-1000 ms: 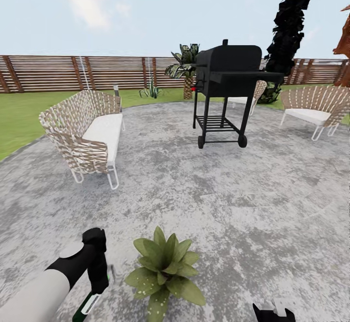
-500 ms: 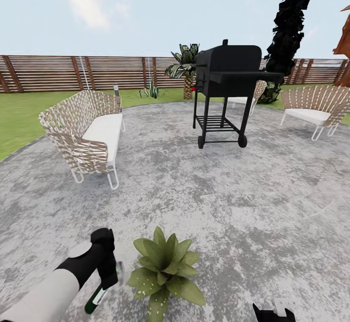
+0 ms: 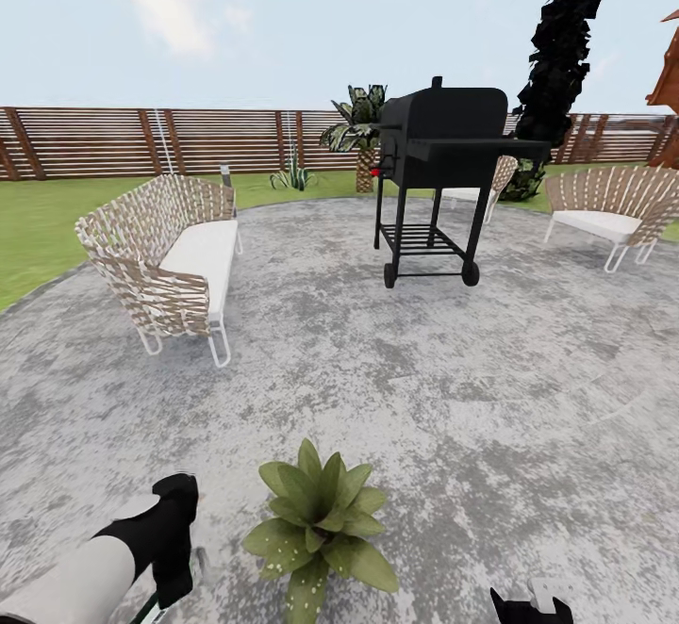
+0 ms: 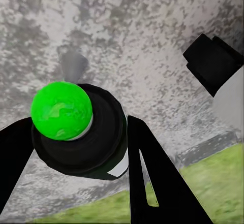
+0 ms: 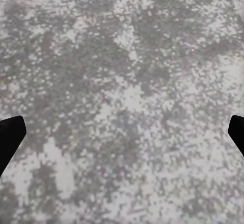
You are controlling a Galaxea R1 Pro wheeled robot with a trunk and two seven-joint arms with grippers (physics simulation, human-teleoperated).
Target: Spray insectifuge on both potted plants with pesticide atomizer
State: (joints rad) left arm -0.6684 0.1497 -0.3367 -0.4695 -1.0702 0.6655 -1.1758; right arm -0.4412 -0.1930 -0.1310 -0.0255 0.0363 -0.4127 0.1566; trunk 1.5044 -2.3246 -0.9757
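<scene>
atomizer sits clamped between the two dark fingers of the left gripper, its bright green top facing the left wrist camera and a white label patch showing on its dark body. in the head view the left gripper hangs low over the patio at the bottom left, and a sliver of the bottle pokes out below it at the frame edge. plant, a low rosette of broad green leaves, stands on the patio just beside that gripper, on its right, not touching it. only one such rosette is in sight.

the right gripper is spread wide, its two dark fingertips at opposite edges of the right wrist view with nothing but speckled grey paving between them; in the head view its tips peek in at the bottom right, well apart from the plant.

farther off a woven bench with a white cushion stands at the left, a black grill on wheels in the middle, and a woven chair at the right. a slatted wooden fence runs behind the lawn.
</scene>
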